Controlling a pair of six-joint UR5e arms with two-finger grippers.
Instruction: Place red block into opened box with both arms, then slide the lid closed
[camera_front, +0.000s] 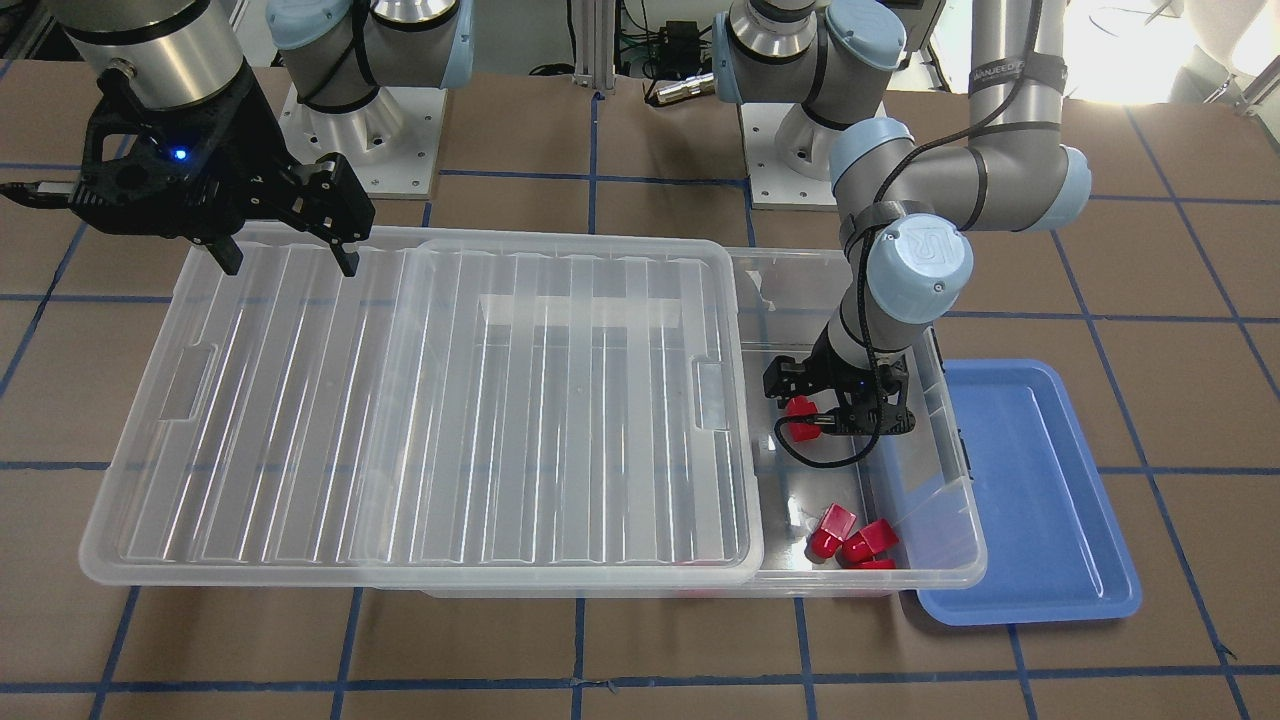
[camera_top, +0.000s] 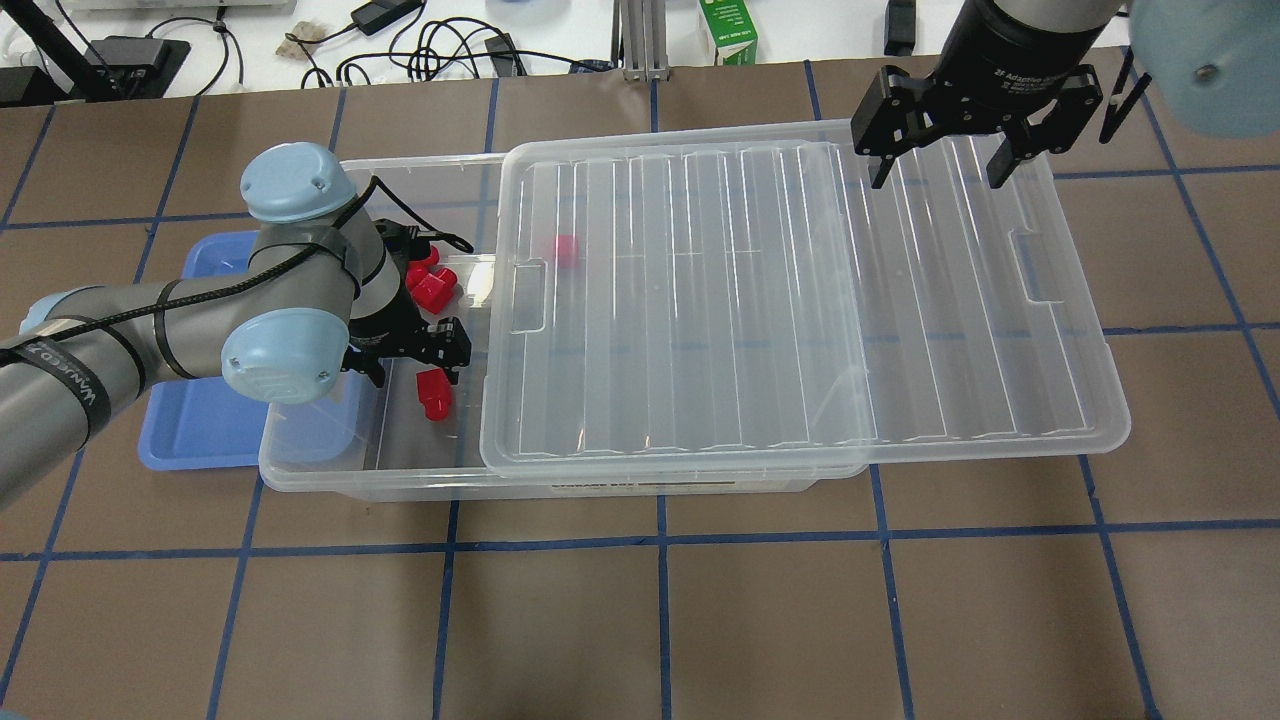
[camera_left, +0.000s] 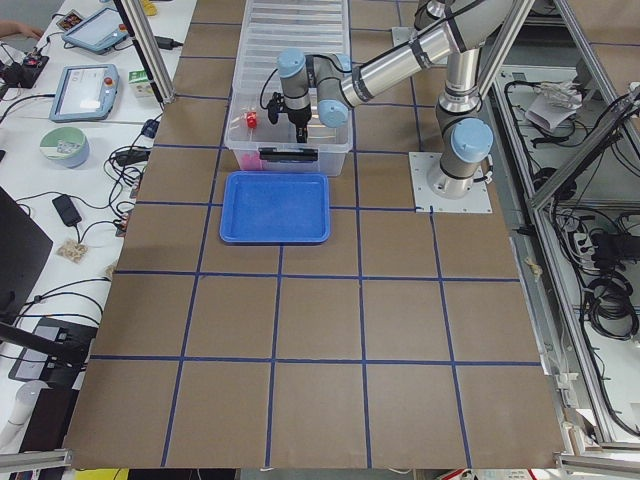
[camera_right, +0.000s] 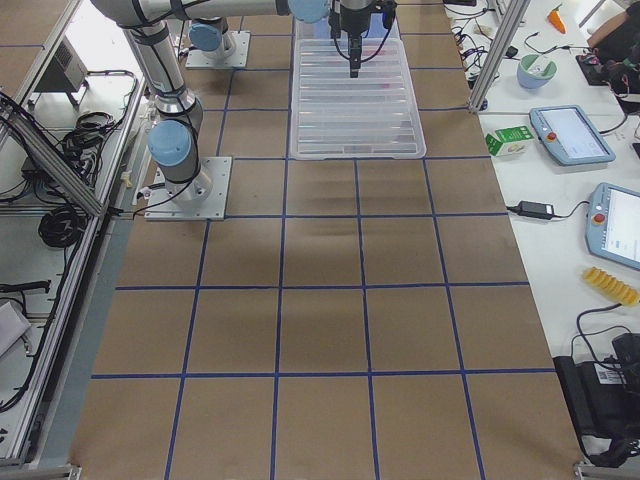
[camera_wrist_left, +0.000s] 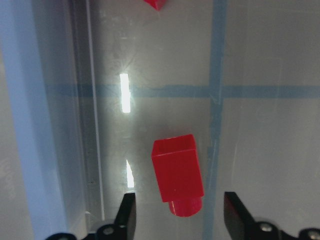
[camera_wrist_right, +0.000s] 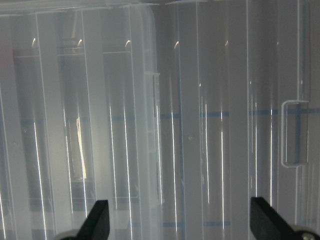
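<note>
A red block (camera_wrist_left: 177, 175) lies on its side on the floor of the clear box (camera_top: 300, 470), in the box's uncovered end. My left gripper (camera_wrist_left: 180, 197) hangs open right over it, a finger on each side and neither touching; the same gripper (camera_top: 410, 365) and block (camera_top: 433, 392) show from overhead. The ribbed clear lid (camera_top: 800, 300) rests on the box, shifted toward my right and overhanging that end. My right gripper (camera_top: 940, 165) hovers open above the lid's far edge, holding nothing, its fingertips (camera_wrist_right: 100, 212) spread wide over the ribs.
Other red blocks (camera_front: 850, 535) sit in a cluster in the box's open end, and one more (camera_top: 567, 250) shows through the lid. A flat blue tray (camera_front: 1030, 490) lies against the box's outer end on my left. Blue tape lines grid the brown table.
</note>
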